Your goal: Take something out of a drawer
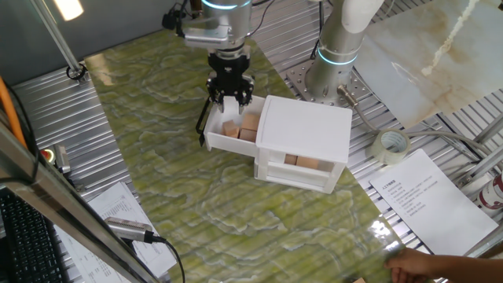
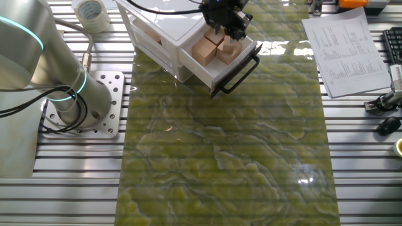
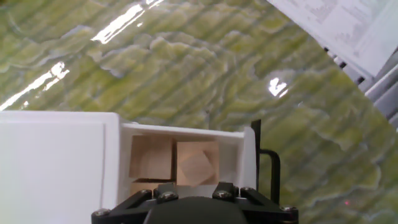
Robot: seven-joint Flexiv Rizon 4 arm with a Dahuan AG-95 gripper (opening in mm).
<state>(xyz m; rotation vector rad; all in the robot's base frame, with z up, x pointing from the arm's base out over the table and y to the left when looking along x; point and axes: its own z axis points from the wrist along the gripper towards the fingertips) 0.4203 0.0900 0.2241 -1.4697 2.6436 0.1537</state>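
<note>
The white drawer point(image 1: 228, 144) stands pulled out of the small white cabinet point(image 1: 306, 126), its black bar handle point(image 2: 242, 70) facing the green mat. Several light-brown wooden cubes point(image 1: 240, 126) lie inside it. My gripper point(image 1: 230, 102) hangs just above them near the drawer's middle, fingers spread and open, with nothing clearly held. The other fixed view shows the gripper point(image 2: 230, 30) over the cubes point(image 2: 217, 49). In the hand view a tilted cube point(image 3: 196, 163) lies straight below, a second cube point(image 3: 151, 158) to its left, and the drawer wall point(image 3: 249, 158) and handle point(image 3: 273, 169) to the right.
More cubes point(image 1: 302, 162) show in a lower compartment of the cabinet. A tape roll point(image 1: 391, 146) and a printed sheet point(image 1: 428, 200) lie right of the mat. The arm's base point(image 2: 69, 94) stands behind the cabinet. A person's hand point(image 1: 424, 265) rests at the bottom right.
</note>
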